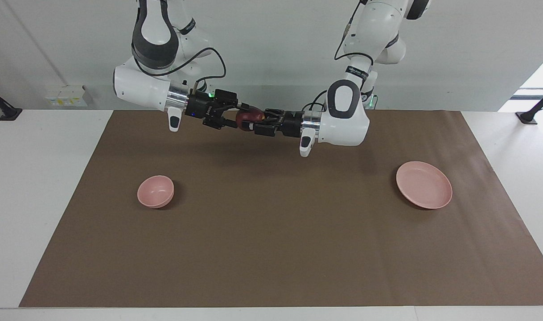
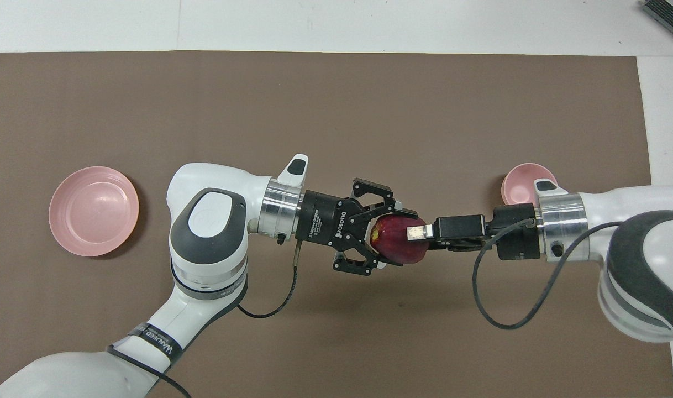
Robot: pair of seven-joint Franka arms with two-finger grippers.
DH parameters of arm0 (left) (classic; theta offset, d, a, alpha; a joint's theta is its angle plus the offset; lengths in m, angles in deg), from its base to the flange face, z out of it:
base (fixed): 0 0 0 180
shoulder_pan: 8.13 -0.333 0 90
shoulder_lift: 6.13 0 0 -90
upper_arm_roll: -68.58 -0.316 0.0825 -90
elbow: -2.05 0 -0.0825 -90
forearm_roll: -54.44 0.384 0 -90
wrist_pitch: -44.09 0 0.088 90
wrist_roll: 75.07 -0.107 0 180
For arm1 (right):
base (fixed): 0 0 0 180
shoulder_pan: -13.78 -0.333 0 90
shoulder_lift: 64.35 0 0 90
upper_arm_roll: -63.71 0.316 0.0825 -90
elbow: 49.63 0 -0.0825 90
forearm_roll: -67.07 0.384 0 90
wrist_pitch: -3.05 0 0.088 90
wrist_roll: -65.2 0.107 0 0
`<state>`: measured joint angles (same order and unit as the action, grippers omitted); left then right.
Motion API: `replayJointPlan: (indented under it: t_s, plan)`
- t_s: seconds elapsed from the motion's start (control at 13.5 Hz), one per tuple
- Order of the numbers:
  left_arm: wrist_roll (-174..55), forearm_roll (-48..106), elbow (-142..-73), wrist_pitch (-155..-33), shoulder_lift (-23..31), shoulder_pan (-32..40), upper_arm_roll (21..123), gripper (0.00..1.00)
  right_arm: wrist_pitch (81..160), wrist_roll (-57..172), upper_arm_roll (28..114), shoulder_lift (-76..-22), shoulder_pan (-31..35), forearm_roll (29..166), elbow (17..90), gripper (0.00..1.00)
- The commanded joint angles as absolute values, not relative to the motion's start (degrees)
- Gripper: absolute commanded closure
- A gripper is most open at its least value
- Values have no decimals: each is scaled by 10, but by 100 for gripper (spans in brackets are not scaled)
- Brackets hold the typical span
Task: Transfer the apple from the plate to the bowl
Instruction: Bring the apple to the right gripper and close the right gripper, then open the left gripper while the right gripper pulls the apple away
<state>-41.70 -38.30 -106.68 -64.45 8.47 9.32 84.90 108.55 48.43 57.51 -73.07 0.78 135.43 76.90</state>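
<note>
Apple up in the air over the middle of the brown mat, between my two grippers, which meet nose to nose. My left gripper has its fingers closed on it, and my right gripper has its fingers around it too; whether the right one presses or merely brackets, I cannot tell. Plate sits bare toward my left arm's end, bowl toward my right arm's end, well apart.
</note>
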Motion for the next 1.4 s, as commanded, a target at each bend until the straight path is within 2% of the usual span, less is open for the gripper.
replayJointPlan:
  t_s: [0.0, 0.52, 0.59, 0.67, 0.81, 0.89, 0.96, 1.04, 1.33]
  plan:
    - [-409, -407, -1074, -661, 77, 98, 863, 100, 1077, 453, 576, -752, 15, 1371, 796, 0]
    - [-409, -411, -1075, -668, 76, 100, 875, 100, 1077, 452, 576, -754, 15, 1362, 797, 0]
    - [-409, -411, -1074, -668, 76, 100, 877, 100, 1077, 452, 576, -754, 15, 1360, 797, 14]
    - [-409, -411, -1074, -669, 76, 100, 878, 100, 1077, 452, 576, -753, 15, 1358, 797, 32]
    - [-409, -411, -1075, -669, 76, 100, 878, 100, 1078, 457, 576, -752, 15, 1356, 796, 75]
    - [-409, -411, -1074, -669, 76, 100, 878, 100, 1078, 458, 576, -752, 14, 1356, 795, 90]
    - [-409, -411, -1075, -669, 76, 100, 878, 100, 1078, 459, 576, -752, 14, 1355, 795, 100]
    - [-408, -412, -1075, -670, 76, 100, 878, 1, 1078, 460, 576, -751, 14, 1355, 794, 100]
    - [-398, -401, -1074, -657, 74, 93, 875, 0, 1078, 460, 576, -750, 15, 1354, 792, 100]
